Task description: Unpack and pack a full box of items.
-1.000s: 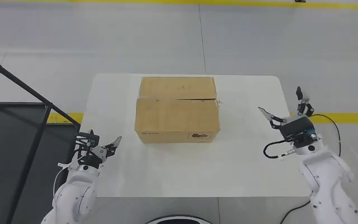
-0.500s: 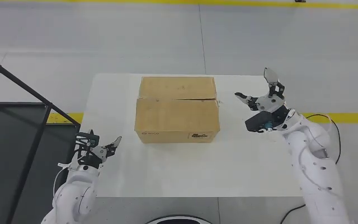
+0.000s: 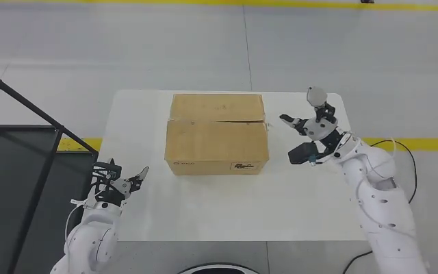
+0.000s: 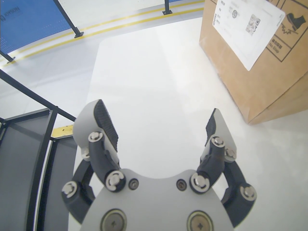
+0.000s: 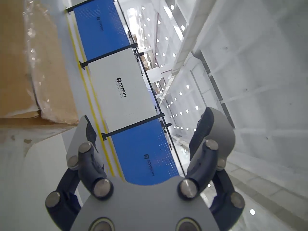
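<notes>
I'm bringing the right gripper in, fingers spread, just beside the closed box sitting mid-worktop. Unpacking isn't yet starting, I judge. The left gripper is waiting near me, fingers spread.

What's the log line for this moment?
box: closed, on table | left claw: open, empty | right claw: open, empty, beside box

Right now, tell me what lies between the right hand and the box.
Nothing but a short stretch of bare table lies between the open right hand and the box, as the top view shows.
</notes>
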Controlling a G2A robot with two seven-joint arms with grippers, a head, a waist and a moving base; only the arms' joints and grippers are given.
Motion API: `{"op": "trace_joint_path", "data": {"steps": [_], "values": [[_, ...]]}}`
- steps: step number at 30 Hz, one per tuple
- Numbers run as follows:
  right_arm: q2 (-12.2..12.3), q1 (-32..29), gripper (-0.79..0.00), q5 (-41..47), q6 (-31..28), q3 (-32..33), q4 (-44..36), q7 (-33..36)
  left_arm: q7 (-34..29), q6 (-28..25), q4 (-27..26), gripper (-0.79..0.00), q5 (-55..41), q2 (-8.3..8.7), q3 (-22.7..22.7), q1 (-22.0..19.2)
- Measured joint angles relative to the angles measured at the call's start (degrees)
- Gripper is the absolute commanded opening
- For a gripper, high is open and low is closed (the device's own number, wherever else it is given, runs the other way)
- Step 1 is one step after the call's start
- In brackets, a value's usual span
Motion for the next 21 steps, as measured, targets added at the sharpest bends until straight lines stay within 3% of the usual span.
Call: {"op": "trace_joint_path", "data": {"steps": [7, 13, 21], "values": [[0.24, 5.94, 0.000, -9.57, 1.32, -3.72, 6.78, -6.49, 0.00, 0.00, 0.00, 0.000, 0.00, 0.00, 0.00, 0.00], [-0.18, 10.45, 0.000, -10.55, 3.14, -6.94, 12.11, -8.90, 0.00, 0.00, 0.00, 0.000, 0.00, 0.00, 0.00, 0.00], [-0.26, 10.19, 0.000, -10.10, 3.58, -7.21, 12.07, -8.22, 0.00, 0.00, 0.00, 0.000, 0.00, 0.00, 0.00, 0.00]]}}
